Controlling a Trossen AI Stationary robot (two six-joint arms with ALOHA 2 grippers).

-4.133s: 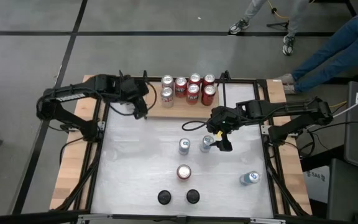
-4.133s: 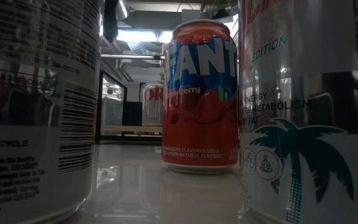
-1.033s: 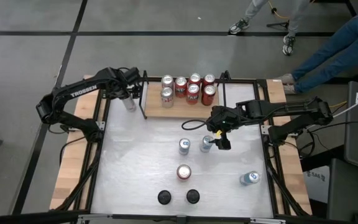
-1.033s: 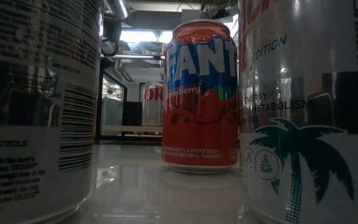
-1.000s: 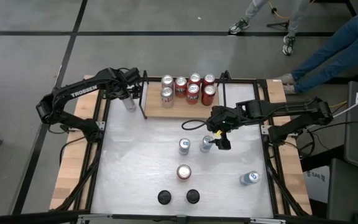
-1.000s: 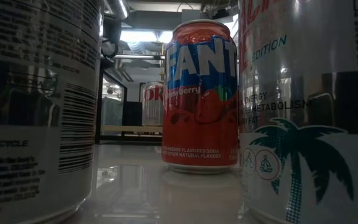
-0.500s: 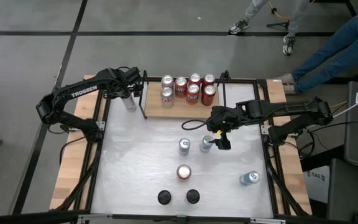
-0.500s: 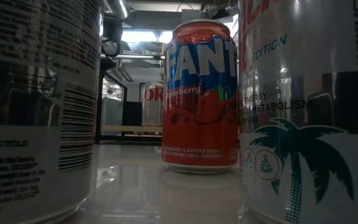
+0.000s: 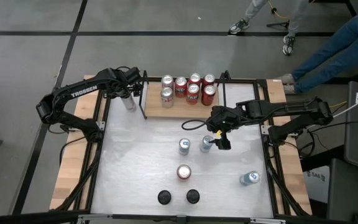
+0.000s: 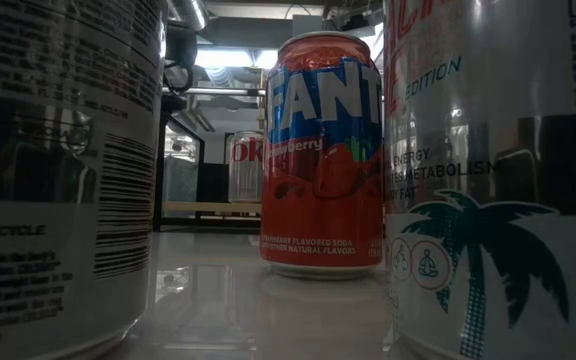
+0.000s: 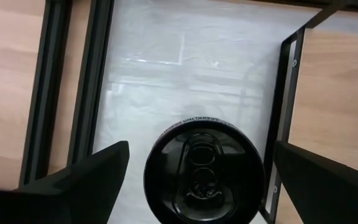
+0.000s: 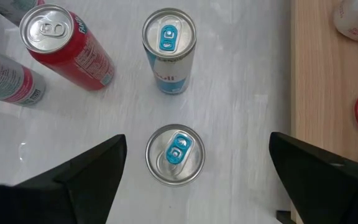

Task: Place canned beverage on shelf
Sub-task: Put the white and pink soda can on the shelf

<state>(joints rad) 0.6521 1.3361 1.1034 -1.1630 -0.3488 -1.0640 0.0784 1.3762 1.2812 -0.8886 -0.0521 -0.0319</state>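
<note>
Hovering wide open, your right end effector (image 12: pixel 194 165) straddles a silver can (image 12: pixel 174 154) on the desk (image 9: pixel 142 162), well short of the shelf (image 9: pixel 185 106), and an off-centre descent could topple it, while your left end effector (image 11: pixel 197 171) gapes over a black-topped can (image 11: pixel 204 168).

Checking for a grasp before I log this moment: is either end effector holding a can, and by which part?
Nothing is held. Both are open: left end effector straddles a black-topped can, right end effector a silver can.
</note>
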